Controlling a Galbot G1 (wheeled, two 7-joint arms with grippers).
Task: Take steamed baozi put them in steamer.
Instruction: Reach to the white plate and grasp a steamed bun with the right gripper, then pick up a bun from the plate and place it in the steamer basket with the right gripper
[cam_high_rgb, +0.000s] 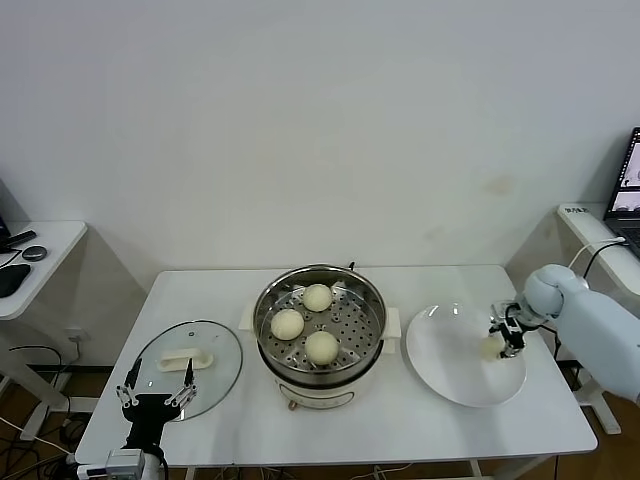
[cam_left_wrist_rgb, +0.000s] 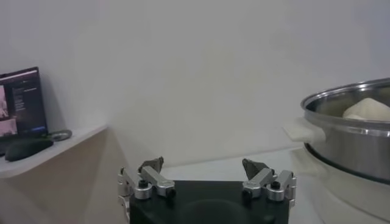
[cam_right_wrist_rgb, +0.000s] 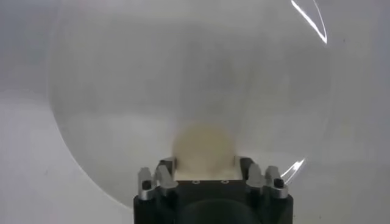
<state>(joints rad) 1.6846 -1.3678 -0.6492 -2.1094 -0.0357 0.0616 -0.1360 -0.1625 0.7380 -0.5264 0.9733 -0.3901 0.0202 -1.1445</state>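
We see a white table (cam_high_rgb: 420, 420) with the steamer (cam_high_rgb: 320, 325) in the middle. Three baozi lie on its perforated tray: one at the back (cam_high_rgb: 317, 297), one toward the left (cam_high_rgb: 287, 324) and one at the front (cam_high_rgb: 321, 346). They are apart from each other.

To the right of the steamer stands a white plate (cam_high_rgb: 450, 370). The fourth baozi (cam_high_rgb: 490, 347) is on the plate, near its right edge. Our right hand (cam_high_rgb: 503, 338) is down at this bun. In the right wrist view the bun (cam_right_wrist_rgb: 203, 148) sits between the two fingers (cam_right_wrist_rgb: 163, 172), and both fingers touch its sides, so the hand is clamped on the bun. The bun rests on the plate (cam_right_wrist_rgb: 122, 91).

To the left of the steamer lies a glass lid (cam_high_rgb: 215, 345) with a white handle (cam_high_rgb: 185, 358). Our left hand (cam_high_rgb: 157, 395) hangs at the front edge of the lid, with its fingers wide apart and nothing between them. In the left wrist view this hand (cam_left_wrist_rgb: 203, 173) is empty, and the steamer wall (cam_left_wrist_rgb: 353, 137) is seen at the side.
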